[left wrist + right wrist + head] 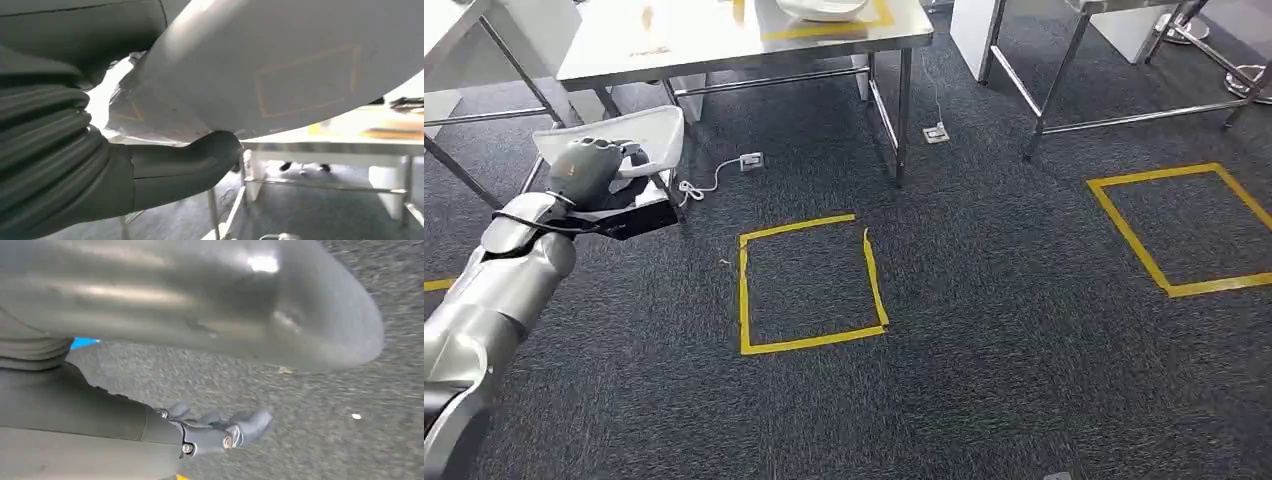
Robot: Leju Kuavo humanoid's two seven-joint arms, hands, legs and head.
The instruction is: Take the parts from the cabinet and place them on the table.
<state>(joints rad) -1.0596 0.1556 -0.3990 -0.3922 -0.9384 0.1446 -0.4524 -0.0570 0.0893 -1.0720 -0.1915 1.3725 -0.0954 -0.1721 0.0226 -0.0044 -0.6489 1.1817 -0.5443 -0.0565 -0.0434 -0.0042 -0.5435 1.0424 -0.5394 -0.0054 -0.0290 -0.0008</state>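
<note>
My left hand (589, 170) grips a white curved shell part (649, 135), held up at the left beside the steel table (724, 40). In the left wrist view the same white part (280, 65) arches over the thick grey thumb (200, 160), which presses against its underside. A second white part (824, 8) lies near the table's front edge inside a yellow tape outline. My right hand (220, 430) hangs above the dark carpet with its fingers stretched out and nothing in them.
A yellow tape square (809, 285) marks the carpet in the middle and another (1184, 225) lies at the right. Steel table legs (902, 110) stand near two floor sockets (751, 160) with cables. A second steel frame (1064, 60) stands at the back right.
</note>
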